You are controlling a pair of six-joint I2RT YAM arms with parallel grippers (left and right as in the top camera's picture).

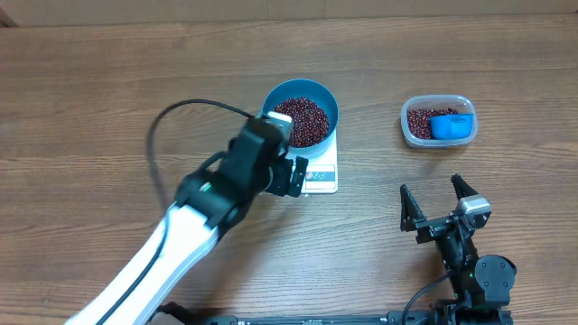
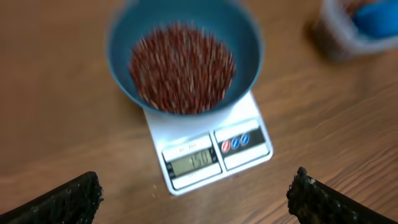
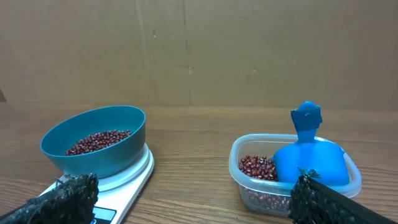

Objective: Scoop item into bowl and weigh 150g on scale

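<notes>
We see the bright blue bowl sitting on the small white digital kitchen scale around the middle of the wooden table. It is wider than the scale and covers the far part of it. Only the near edge, with the display and buttons, shows in front. The dark red-brown beans lie in a loose heap inside the bowl, below its rim. In the left wrist view the display is lit, but motion blur keeps us from reading its digits with certainty. The left gripper hangs over the near left side of the scale with its two black fingers spread wide apart and nothing between them. From overhead, the wrist of that arm covers the bowl's near left rim, and we cannot tell whether it touches it. To the right of the bowl, well apart from it, stands a clear plastic tub holding more beans and a blue scoop. In the right wrist view the scoop's handle points up. The right gripper sits at the near right of the table, on the near side of the tub and apart from it. Its fingers are also spread wide and hold nothing.
</notes>
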